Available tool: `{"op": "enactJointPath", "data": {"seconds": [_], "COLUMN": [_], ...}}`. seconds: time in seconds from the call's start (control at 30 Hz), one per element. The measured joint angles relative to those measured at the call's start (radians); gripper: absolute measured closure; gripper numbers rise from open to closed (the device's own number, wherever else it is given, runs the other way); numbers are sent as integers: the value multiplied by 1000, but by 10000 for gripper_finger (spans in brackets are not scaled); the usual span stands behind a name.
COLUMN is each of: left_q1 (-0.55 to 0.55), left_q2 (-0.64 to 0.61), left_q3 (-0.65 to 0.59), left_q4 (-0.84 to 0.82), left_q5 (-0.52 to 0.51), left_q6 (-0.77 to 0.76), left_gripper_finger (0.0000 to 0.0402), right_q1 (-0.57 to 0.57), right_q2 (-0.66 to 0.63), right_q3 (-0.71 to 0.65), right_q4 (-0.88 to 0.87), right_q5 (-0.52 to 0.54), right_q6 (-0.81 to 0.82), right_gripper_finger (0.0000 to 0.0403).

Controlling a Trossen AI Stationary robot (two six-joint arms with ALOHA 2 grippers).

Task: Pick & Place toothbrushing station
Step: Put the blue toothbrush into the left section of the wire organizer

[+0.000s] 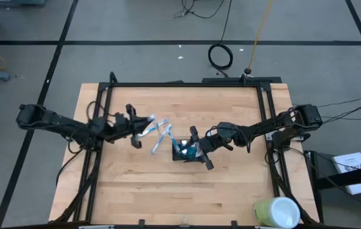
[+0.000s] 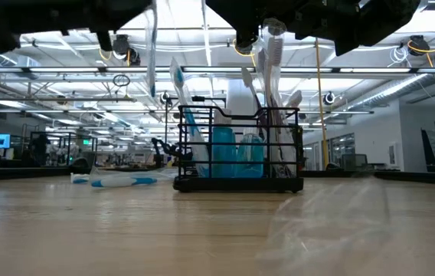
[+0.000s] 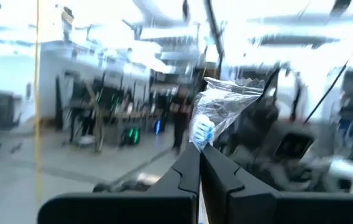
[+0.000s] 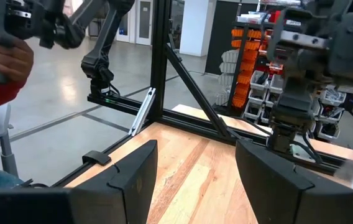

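High view, station: the toothbrushing station, a small black wire holder with blue items inside, stands near the middle of the wooden table, partly covered by the right arm's wrist.
Low view, station: the holder stands upright on the tabletop with toothbrushes and bottles of blue liquid in it; the brush tops are in view, near the dark arm parts crossing the upper edge.
Left gripper: the left gripper hangs over the table left of the station, apart from it; in the left wrist view its fingers are pressed together on a clear-wrapped toothbrush with a blue and white head.
Right gripper: the right gripper sits just beside the station's right side; in the right wrist view its fingers stand wide apart with only bare table between them, and the station itself is out of that picture.
Loose packets: two wrapped toothbrushes lie on the wood between the left gripper and the station; low down, one shows lying flat left of the holder.
Blurred patch: a pale, see-through smear fills the near right of the low view, possibly wrapping close to the lens.
Person: a hand and red sleeve show at the edge of the right wrist view, beyond the table.
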State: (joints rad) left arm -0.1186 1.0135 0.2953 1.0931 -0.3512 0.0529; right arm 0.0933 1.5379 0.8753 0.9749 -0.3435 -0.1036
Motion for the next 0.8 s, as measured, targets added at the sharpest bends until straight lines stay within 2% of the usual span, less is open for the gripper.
{"op": "enactJointPath", "data": {"seconds": [0.17,0.5,0.8], "left_q1": [-26,-41,-41], "left_q2": [67,294,487], "left_q3": [-50,1,115], "left_q4": [202,426,437], "left_q5": [9,27,39], "left_q6": [0,-22,-27], "left_gripper_finger": [400,399,400], "right_q1": [0,0,0], "right_q2": [0,0,0], "right_q3": [0,0,0], "right_q4": [0,0,0], "right_q5": [0,0,0], "right_q6": [0,0,0], "right_gripper_finger": [192,192,192]}}
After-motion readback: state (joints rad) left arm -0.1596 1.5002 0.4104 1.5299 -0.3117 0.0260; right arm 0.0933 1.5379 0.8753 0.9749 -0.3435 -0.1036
